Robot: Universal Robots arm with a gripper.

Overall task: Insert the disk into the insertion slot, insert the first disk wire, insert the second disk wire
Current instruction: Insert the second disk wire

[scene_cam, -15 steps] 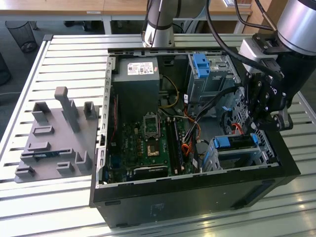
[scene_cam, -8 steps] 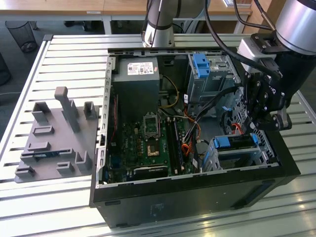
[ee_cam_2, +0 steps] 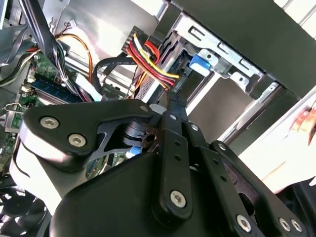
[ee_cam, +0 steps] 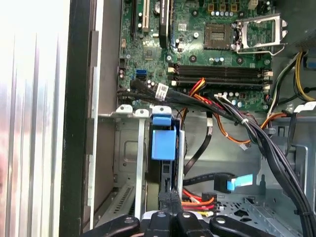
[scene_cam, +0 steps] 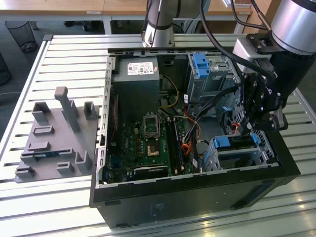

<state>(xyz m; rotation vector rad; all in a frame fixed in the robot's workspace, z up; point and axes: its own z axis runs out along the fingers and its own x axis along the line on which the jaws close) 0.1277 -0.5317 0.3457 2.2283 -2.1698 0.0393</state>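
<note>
Disk in its blue caddy's sitting in the grey slot, gripper pinching the wire plug at its end.

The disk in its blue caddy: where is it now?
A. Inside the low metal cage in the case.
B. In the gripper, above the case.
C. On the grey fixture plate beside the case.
A: in the exterior view the disk sits in the insertion slot; the gripper just above it is shut on a black wire plug, seen in the second wrist view.
</note>
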